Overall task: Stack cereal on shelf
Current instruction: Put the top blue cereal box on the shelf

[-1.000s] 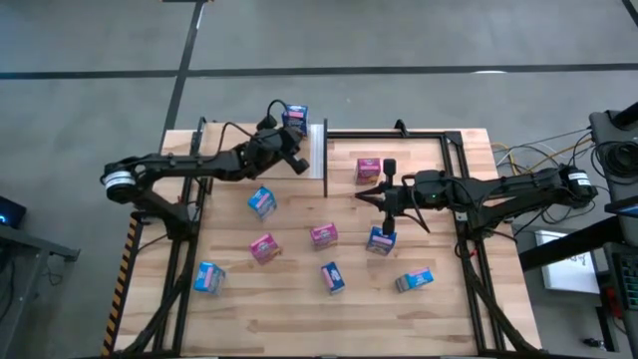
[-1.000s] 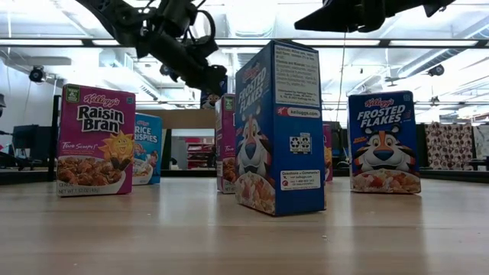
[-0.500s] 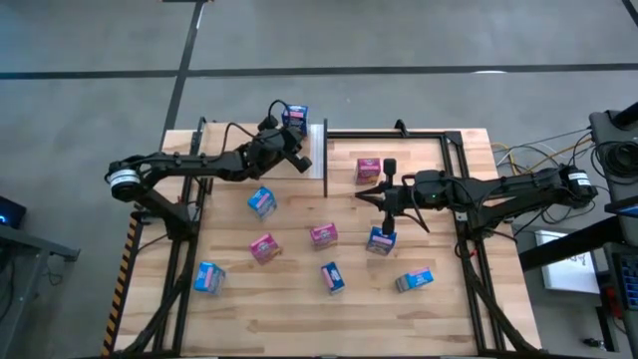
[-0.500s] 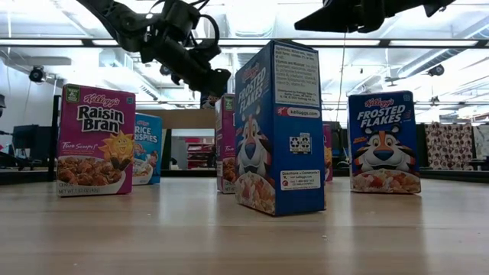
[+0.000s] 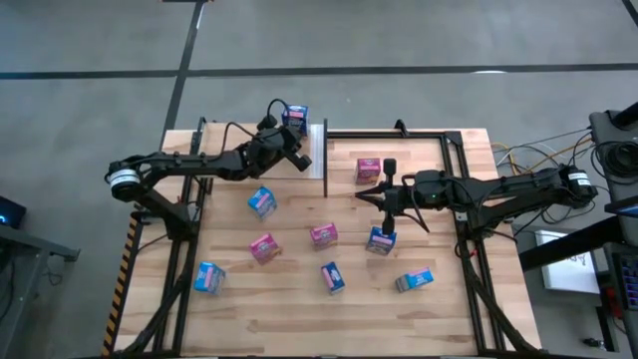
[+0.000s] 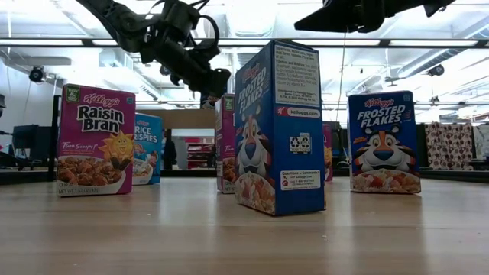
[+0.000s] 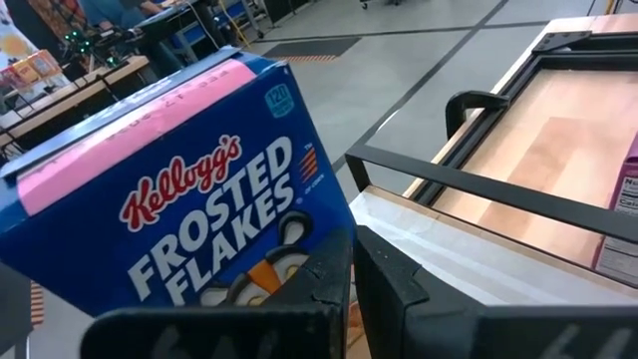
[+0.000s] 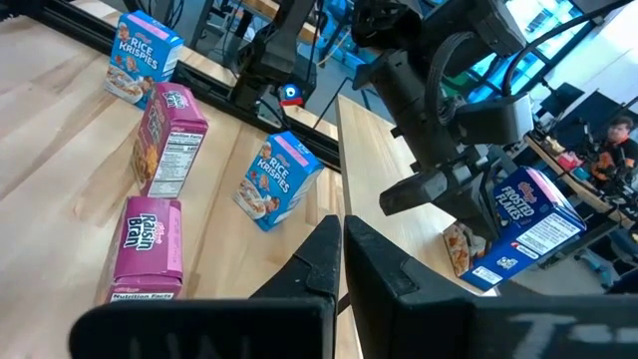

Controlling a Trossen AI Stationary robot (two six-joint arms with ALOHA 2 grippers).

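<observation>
At the near edge of the bench (image 5: 249, 309) a blue Rice Krispies box (image 5: 207, 278), a blue Frosted Flakes box (image 5: 332, 277) and another blue box (image 5: 415, 281) sit well apart. Farther in, two pink Raisin Bran boxes (image 5: 264, 247) (image 5: 323, 235) flank the middle, with a blue box (image 5: 262, 202) behind them. The right gripper (image 5: 388, 204) hangs above a blue box (image 5: 380, 241), its fingers (image 8: 334, 261) pressed together on nothing. A pink box (image 5: 369, 169) stands beyond it. At the far edge the left gripper (image 5: 286, 150) hovers over the pale shelf (image 5: 317, 150), fingers (image 7: 349, 274) closed, with a blue Frosted Flakes box (image 7: 179, 214) against them; whether they grip it cannot be told
</observation>
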